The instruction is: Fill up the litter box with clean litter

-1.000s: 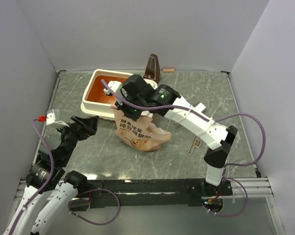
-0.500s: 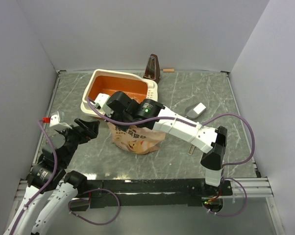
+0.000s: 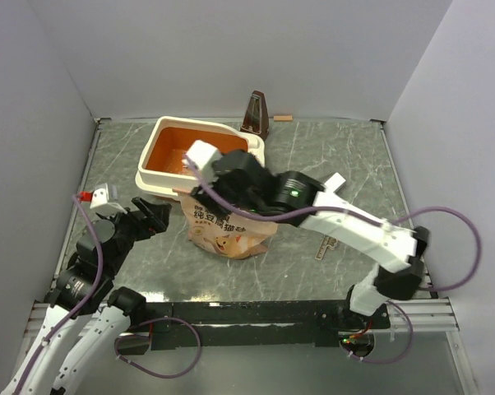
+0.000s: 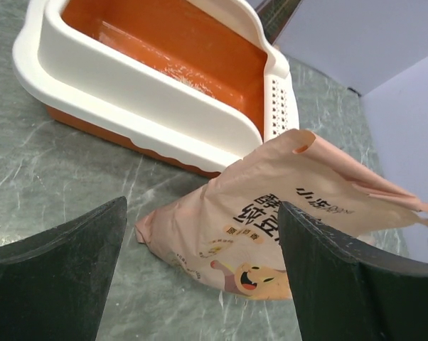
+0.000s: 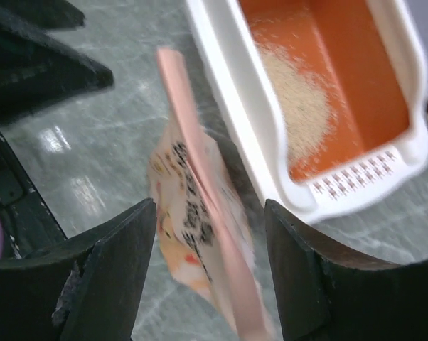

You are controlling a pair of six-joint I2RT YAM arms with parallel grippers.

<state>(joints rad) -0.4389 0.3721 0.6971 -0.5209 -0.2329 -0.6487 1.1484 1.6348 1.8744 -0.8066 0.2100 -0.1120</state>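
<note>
grey marbled bench (image 3: 330, 156) boxed in by plain white walls, and toward its far side sits the litter box (image 4: 129, 89), cream outside and orange inside. a small heap of litter (image 5: 299, 106) lies on its floor toward the slotted end, and most of the orange shows bare, so i'd call the job only partly done. the tan printed bag (image 3: 227, 234) slumps on the bench just beside the box's near wall, with its top flap sticking up. the right pincer (image 5: 208, 206) hangs over that flap with its fingers well apart. the flap's thin edge runs through the gap, and as far as i can see neither finger presses on it, so it holds nothing. the left pincer (image 4: 201, 206) waits near the bag's other side, wide open and empty, facing the bag and box. if more is to go in, i'd want the right one to close squarely on the flap, well down from its floppy lip, so the crinkled paper can't slide out. the left could take a bottom corner and help tip. the mouth should be over the orange floor before the bag tilts, clear of the rim, or grains will land on the bench.
</note>
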